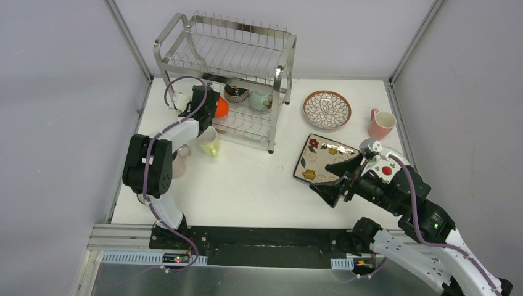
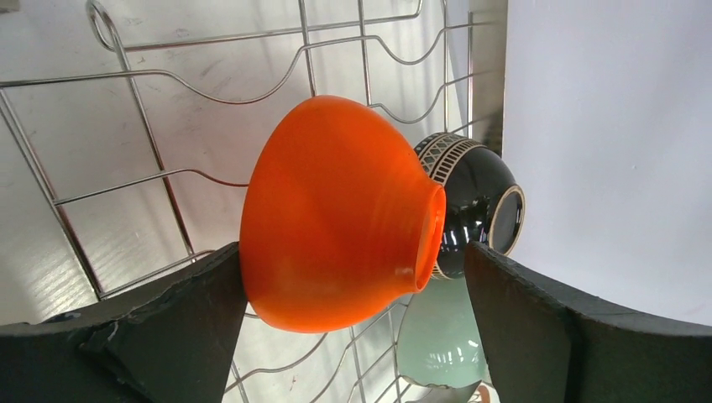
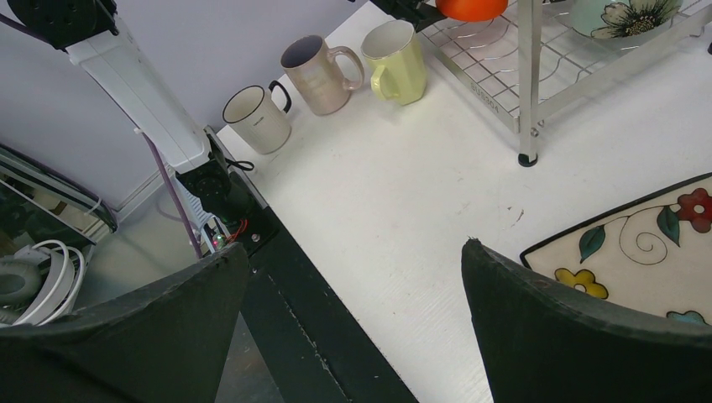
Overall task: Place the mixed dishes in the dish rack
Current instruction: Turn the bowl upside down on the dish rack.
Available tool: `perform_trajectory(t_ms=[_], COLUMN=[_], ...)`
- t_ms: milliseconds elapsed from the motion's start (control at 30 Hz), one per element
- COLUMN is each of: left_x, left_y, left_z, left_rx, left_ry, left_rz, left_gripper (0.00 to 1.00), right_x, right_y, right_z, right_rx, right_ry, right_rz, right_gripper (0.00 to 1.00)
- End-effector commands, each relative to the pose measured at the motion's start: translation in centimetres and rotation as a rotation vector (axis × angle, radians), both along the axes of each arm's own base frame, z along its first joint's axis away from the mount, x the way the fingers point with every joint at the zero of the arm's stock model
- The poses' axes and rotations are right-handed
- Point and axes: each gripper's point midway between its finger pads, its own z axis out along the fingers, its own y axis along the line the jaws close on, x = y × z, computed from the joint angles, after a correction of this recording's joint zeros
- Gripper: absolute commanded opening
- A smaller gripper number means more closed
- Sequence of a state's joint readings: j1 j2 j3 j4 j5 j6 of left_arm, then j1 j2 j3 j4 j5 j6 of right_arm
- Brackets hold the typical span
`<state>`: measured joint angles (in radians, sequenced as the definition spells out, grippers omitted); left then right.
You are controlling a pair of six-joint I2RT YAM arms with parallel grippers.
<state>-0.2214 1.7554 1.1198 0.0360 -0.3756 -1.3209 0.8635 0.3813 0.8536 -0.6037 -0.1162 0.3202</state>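
1. Three mugs are standing on the table [image 1: 259,179] at the far left, just outside the dish rack [image 1: 225,55]. They are a white mug [image 3: 256,117], a pinkish mug [image 3: 315,75] and a yellow-green mug [image 3: 395,50]. The white one is carrying a small line of print, too small for you to read.
2. Your left gripper [image 2: 353,294] is reaching into the rack's lower shelf with its jaws spread wide.
3. Between those jaws the orange bowl [image 2: 336,218] is lying on its side on the wire shelf. The left finger is sitting just against its wall, and the right finger is standing clear of its foot.
4. Right of the orange bowl, a black patterned bowl [image 2: 474,206] is sitting farther back. A mint bowl [image 2: 441,340] is resting beside both on the same shelf.
5. Further right on the table, the brown-rimmed petal plate [image 1: 327,110] is lying flat, well apart from both grippers.
6. Nearer you, the square floral plate [image 1: 324,157] is lying flat. Your right gripper [image 1: 336,185] is hovering at its near edge with jaws wide apart, pinching nothing. In the wrist view the plate is showing just beyond the right finger, not between the two.
7. Under the right arm, a white red-marked plate [image 1: 385,169] is peeking out, mostly hidden.
8. Farthest right, a pink mug [image 1: 380,123] is standing upright near the table's edge.
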Motion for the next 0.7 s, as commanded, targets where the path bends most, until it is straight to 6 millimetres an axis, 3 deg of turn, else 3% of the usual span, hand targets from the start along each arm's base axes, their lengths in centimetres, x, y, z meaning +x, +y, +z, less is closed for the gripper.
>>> perform_trajectory(t_ms=[0,367,667], left_x=[0.0,-1.6,-2.1], left_y=[1.7,2.6,3.0], left_z=[4.5,3.9,4.8], left_rx=[-0.004,0.011,0.111], left_ry=[-0.053,0.036,0.071], left_rz=[0.077,0.113,0.073], left_gripper=[0.99,0.99,0.99], right_x=[0.2,0.2,0.4], right_y=[-0.1,0.2,-0.1], right_z=[1.5,1.5,0.6], right_rx=[0.039,0.041,0.03], right_ry=[-0.031,-0.025,-0.021], right_rz=[-0.011,-0.005,-0.024], right_gripper=[1.0,1.0,1.0])
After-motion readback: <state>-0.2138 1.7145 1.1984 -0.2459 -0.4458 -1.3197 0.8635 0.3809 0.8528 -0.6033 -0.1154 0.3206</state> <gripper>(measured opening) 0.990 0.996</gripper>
